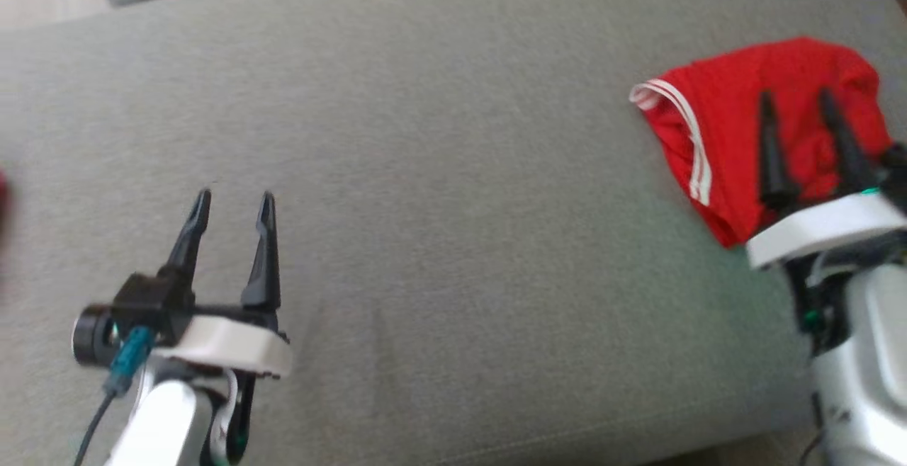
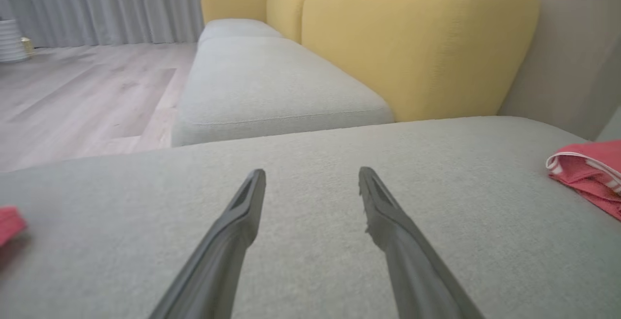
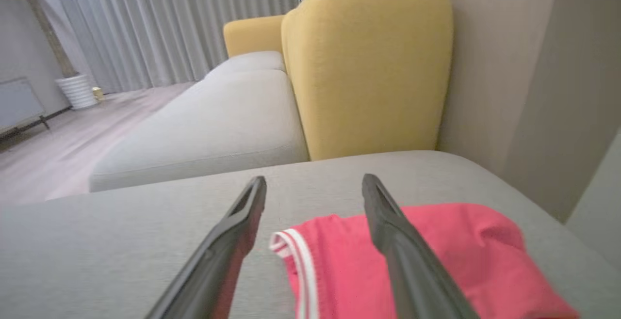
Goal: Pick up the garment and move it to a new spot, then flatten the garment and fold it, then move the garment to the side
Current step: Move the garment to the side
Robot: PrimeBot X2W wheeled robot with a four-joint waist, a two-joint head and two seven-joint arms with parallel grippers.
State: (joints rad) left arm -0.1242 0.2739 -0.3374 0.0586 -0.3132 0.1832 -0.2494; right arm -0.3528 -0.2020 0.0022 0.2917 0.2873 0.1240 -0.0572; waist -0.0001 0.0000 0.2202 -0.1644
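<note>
Plainly, from the head, the garment [image 1: 716, 119] lies bunched at the far right of the cushion [image 1: 453, 168], its white-striped edge running near to far along its left side. The right gripper [image 1: 795, 96] hangs over its near part, fingers spread and empty. Whether it touches the cloth I cannot tell. The left gripper [image 1: 235, 195], also spread and empty, sits well apart to the left.

From the left wrist, the garment [image 2: 589, 173] lies off to the right of the spread fingers.

From the right wrist, the garment [image 3: 446, 241] lies just ahead, with the striped edge between the spread fingers and the bulk to the right. The right arm looks the nearer one for the pick-up.
</note>
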